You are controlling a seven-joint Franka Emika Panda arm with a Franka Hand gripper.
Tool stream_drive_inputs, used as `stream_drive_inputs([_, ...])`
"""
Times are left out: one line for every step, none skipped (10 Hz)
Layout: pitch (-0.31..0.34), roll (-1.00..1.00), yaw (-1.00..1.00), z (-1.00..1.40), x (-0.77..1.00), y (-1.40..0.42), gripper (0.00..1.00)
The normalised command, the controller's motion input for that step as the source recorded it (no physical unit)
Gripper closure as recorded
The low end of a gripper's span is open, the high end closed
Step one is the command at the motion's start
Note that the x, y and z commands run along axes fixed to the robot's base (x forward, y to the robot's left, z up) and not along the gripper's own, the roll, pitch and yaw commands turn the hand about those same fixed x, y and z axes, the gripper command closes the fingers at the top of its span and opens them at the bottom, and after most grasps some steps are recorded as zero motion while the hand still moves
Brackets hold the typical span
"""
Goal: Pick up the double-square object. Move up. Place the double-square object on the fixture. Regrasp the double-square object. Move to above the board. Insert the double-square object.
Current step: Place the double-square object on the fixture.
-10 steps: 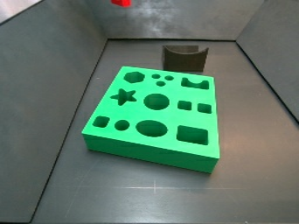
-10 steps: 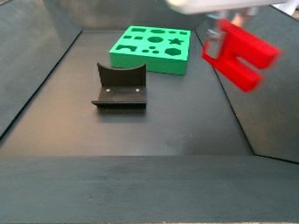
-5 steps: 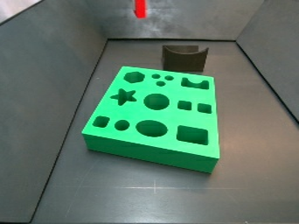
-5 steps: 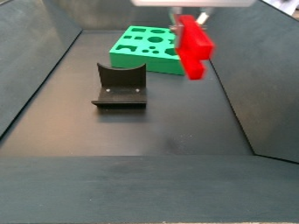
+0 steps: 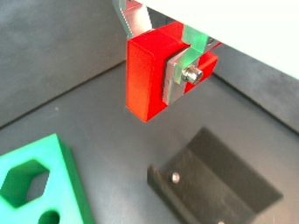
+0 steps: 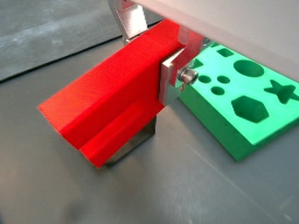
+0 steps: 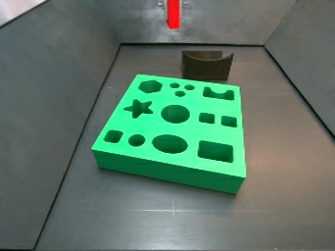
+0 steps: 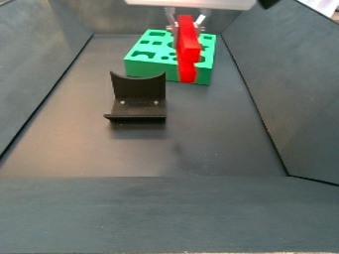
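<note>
Tool (image 5: 176,54) clamped on the small bright red flat plastic double-square object (image 5: 152,74); both wrist views show the silver finger plates (image 6: 177,68) pressed against its faces, the piece hanging below them. In a side view the red piece (image 8: 188,49) is airborne, edge-on and upright, clear of the dark floor (image 8: 172,149), with the tool body at the frame's top edge. In the opposite side view only a thin red sliver (image 7: 173,11) shows at the top of frame, above and behind the fixture.

Dark grey-black fixture with a curved notch (image 8: 135,97) stands on the floor, apart from the large bright green square board with shaped cutouts (image 7: 173,126). In a wrist view the fixture (image 5: 219,185) lies below the piece, not touching it; a corner of the board (image 5: 38,182) sits beside.

Open floor runs around the fixture and along the board's near edge; sloped grey walls (image 7: 59,88) bound the tray on both sides.
</note>
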Motion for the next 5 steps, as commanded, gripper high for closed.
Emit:
stream_drive_inputs([0.029, 0.12, 0.01, -0.1, 1.0, -0.23, 1.0])
stream_drive_inputs([0.034, 0.13, 0.02, -0.1, 1.0, -0.21, 1.0])
stream_drive_inputs([0.031, -1.0, -0.14, 0.41, 1.0, 0.03, 1.0])
stream_drive_inputs([0.043, -1.0, -0.14, 0.44, 1.0, 0.09, 1.0])
stream_drive_inputs([0.063, -1.0, -0.14, 0.36, 0.96, 0.09, 1.0])
